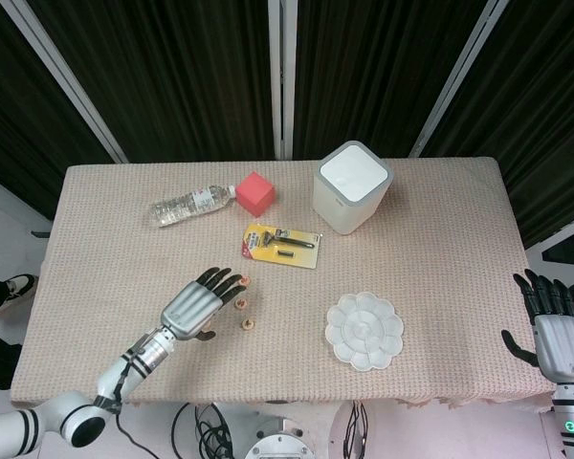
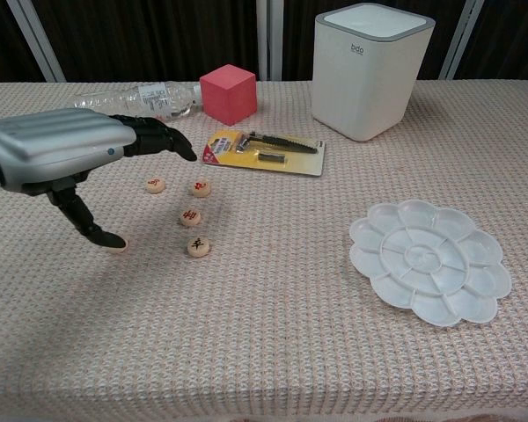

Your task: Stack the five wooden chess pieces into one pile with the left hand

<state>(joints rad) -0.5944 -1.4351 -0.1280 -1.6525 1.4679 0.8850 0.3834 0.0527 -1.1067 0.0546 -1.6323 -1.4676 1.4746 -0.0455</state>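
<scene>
Several small round wooden chess pieces lie loose on the cloth left of centre: one [image 2: 156, 185] at the back left, one [image 2: 200, 187] beside it, one [image 2: 190, 216] in the middle and two [image 2: 198, 247] nearest the front. My left hand [image 2: 70, 158] hovers over this group, holding nothing, with its fingers stretched toward the back pieces. Its thumb points down at the spot of the leftmost piece, which it mostly hides. In the head view the left hand [image 1: 199, 304] covers two pieces. My right hand [image 1: 558, 335] is open beside the table's right edge.
A plastic bottle [image 1: 191, 204] lies at the back left, next to a red cube [image 1: 255, 193]. A white bin [image 1: 351, 186] stands behind centre. A yellow razor pack [image 1: 281, 245] lies just behind the pieces. A white flower-shaped palette [image 1: 364, 330] sits at the front right.
</scene>
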